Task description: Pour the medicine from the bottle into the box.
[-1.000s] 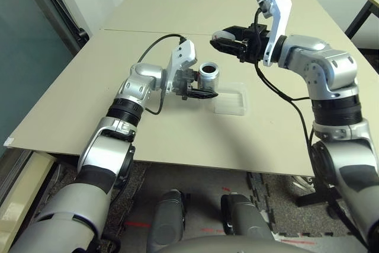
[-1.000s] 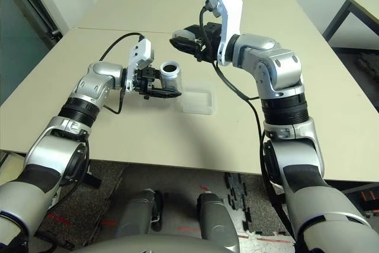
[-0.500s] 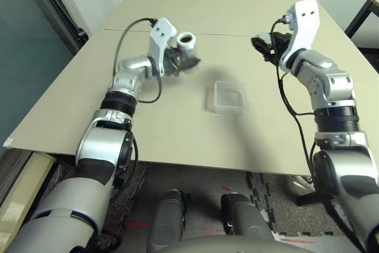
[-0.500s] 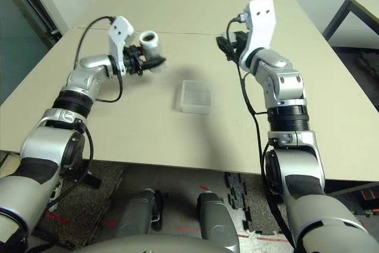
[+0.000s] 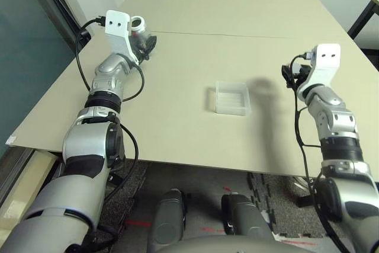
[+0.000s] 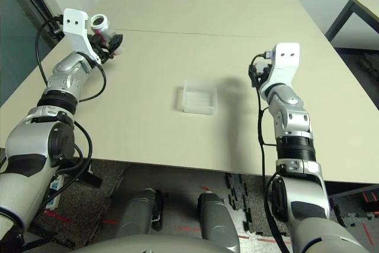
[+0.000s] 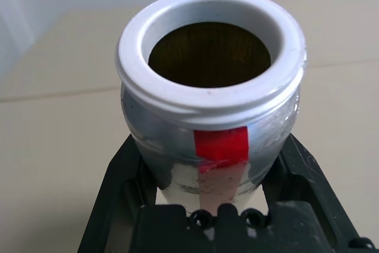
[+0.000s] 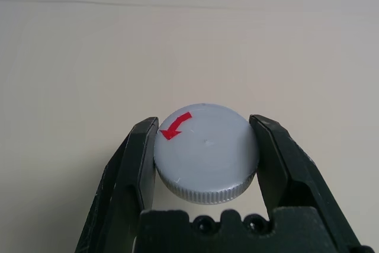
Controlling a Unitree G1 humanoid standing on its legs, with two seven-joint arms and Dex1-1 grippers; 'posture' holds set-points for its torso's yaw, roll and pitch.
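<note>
Left wrist view: my left gripper [image 7: 210, 188] is closed around the open bottle [image 7: 213, 105], well apart from the clear box [image 5: 232, 111], away on its far left side. My right gripper [image 8: 205, 158] pinches the cap [image 8: 207, 152], right of the box.

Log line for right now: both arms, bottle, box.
left jaws: shut on open bottle | right jaws: shut on cap | box: on table, empty | pour: not yet done

The bottle [image 6: 100, 25] is held in the left pincer [image 6: 113, 45]; the clear box [image 6: 199, 98] is set on the surface [image 6: 160, 128], between both arms.
</note>
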